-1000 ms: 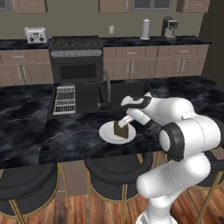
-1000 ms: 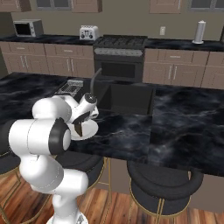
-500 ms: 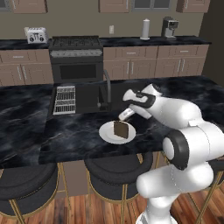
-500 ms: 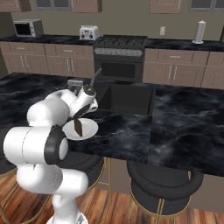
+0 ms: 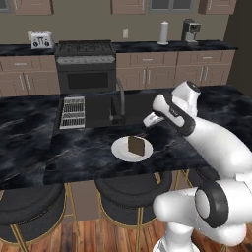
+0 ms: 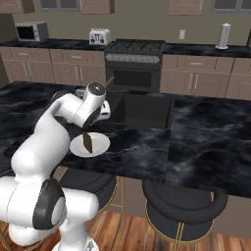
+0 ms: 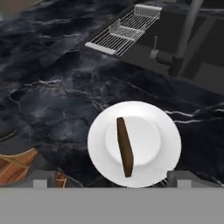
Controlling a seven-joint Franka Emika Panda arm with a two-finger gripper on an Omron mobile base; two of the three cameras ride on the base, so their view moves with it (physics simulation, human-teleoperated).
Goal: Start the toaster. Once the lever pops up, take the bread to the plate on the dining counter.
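Note:
The bread (image 5: 136, 145), a dark brown slice, stands on its edge on the white plate (image 5: 120, 149) near the front of the dining counter (image 5: 74, 152). My gripper (image 5: 141, 132) hovers open just above and behind the plate, holding nothing. The hand view looks down on the slice (image 7: 124, 146) on the plate (image 7: 153, 131), with the gripper (image 7: 112, 178) spread wide and its fingertips (image 7: 42, 177) clear of both. From the right I see the bread (image 6: 87, 142), the plate (image 6: 100, 145) and the gripper (image 6: 87, 129). The toaster (image 5: 41, 39) sits on the back counter, far left.
A sink with a dark faucet (image 5: 119, 101) and a wire rack (image 5: 72, 112) lie behind the plate. Black stools (image 5: 130, 189) stand under the counter's front edge. A stove (image 5: 86, 64), paper towel roll (image 5: 164, 32), coffee machine (image 5: 189, 30) and microwave (image 6: 31, 32) line the back wall.
My hand has lifted up and back from the plate, leaving the bread standing on it. The jaws stayed open.

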